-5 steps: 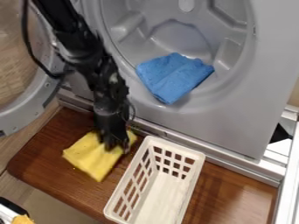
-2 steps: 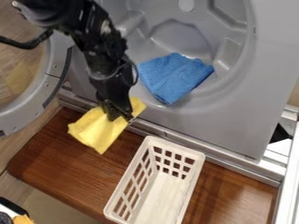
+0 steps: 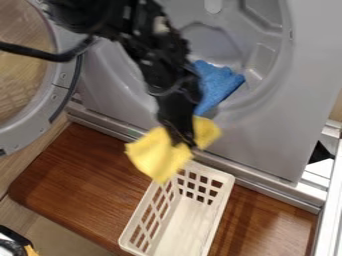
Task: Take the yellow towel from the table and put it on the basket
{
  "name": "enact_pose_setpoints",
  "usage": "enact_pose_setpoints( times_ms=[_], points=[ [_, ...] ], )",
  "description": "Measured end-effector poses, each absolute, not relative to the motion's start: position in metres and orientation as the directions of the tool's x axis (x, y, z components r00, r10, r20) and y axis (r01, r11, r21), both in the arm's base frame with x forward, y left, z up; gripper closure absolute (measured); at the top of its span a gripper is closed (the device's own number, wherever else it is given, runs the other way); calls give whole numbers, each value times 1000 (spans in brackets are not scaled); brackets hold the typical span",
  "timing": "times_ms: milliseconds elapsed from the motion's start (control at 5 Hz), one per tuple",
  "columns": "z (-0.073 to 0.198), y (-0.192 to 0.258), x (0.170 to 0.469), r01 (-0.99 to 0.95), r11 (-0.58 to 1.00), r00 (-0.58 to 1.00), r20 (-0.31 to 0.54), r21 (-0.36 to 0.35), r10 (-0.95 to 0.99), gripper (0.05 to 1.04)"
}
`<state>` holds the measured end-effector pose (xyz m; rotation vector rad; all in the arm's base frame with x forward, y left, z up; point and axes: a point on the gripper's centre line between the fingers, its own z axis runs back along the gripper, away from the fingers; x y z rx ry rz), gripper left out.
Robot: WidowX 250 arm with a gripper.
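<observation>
My gripper [image 3: 182,142] is shut on the yellow towel [image 3: 155,154], holding it up in front of the machine's lower edge. The cloth hangs out to both sides of the fingers, and its lower corner overlaps the upper left rim of the white basket [image 3: 227,186] in the view. The basket stands upright on the brown wooden table, with its bottom visible and no cloth lying in it.
A blue cloth [image 3: 217,86] lies in the grey machine opening, partly hidden behind the arm. The open round door [image 3: 61,85] is at the left. A metal rail [image 3: 270,193] runs behind the wooden table [image 3: 73,172].
The gripper has lifted the yellow towel off the table and carried it up and to the right, towards the basket's back end. The basket and blue cloth have stayed put.
</observation>
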<state>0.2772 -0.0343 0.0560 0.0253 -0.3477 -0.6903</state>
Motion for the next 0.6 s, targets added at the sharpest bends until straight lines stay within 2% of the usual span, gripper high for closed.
enact_pose_setpoints(
  times_ms=[200, 400, 600],
  points=[
    [49, -62, 278, 678, 723, 658, 330, 132, -677, 1020],
    [28, -75, 266, 722, 685, 636, 297, 99, -712, 1020],
    [13, -71, 256, 742, 663, 630, 239, 96, -739, 1020]
  ],
)
